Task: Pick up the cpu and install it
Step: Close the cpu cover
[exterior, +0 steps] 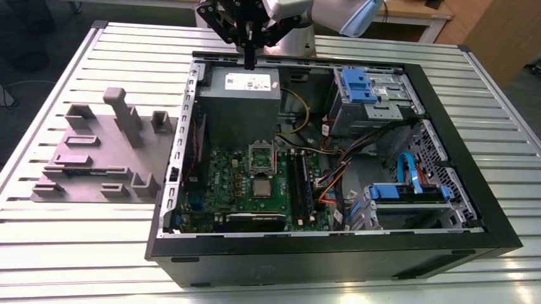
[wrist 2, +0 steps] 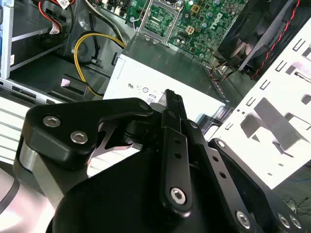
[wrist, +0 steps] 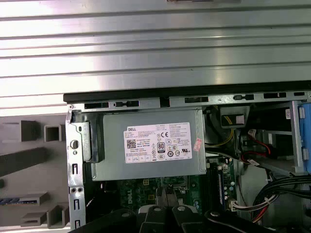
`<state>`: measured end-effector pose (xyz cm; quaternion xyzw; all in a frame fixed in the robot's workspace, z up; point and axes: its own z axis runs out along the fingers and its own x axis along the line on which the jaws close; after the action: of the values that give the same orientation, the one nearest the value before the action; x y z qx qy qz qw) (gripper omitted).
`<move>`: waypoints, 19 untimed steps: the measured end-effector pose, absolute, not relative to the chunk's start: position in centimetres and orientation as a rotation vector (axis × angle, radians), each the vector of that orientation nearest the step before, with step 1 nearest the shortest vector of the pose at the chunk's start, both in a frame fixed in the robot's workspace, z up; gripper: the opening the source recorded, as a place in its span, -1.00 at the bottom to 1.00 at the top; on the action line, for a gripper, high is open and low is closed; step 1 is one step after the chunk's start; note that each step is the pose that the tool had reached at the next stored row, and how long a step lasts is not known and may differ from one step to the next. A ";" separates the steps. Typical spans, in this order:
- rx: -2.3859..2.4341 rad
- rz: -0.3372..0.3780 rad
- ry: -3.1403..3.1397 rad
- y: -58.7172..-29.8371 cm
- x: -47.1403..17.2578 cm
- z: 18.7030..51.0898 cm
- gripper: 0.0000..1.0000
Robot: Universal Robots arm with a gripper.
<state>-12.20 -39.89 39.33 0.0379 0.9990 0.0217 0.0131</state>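
Note:
The cpu (exterior: 263, 188) is a small silvery square lying flat on the green motherboard (exterior: 228, 190) inside the open computer case. It sits just past the silver socket frame (exterior: 262, 157), on the side away from the arm. My gripper (exterior: 250, 62) hangs high over the far edge of the case, above the grey power supply (exterior: 239, 95), well away from the cpu. Its black fingers are shut together with nothing between them. In the second wrist view the gripper (wrist 2: 172, 97) points at the power supply's label, with the socket frame (wrist 2: 155, 24) beyond it.
The case's black walls (exterior: 338, 253) ring the motherboard. Blue drive cages (exterior: 359, 85) and loose cables (exterior: 372, 142) crowd the exterior view's right. A grey fixture block (exterior: 93, 152) stands on the slatted table (exterior: 85, 253) to the left. A fan (wrist 2: 257, 29) sits by the case wall.

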 end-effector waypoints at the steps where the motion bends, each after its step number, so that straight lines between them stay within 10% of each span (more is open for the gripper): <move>1: 0.118 0.068 3.113 -39.9 -12.2 39.3 -0.79; 19: 0.116 0.068 3.113 -41.0 -12.2 39.3 -0.79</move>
<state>-12.22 -41.02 39.29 0.0373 0.9990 0.0217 0.0130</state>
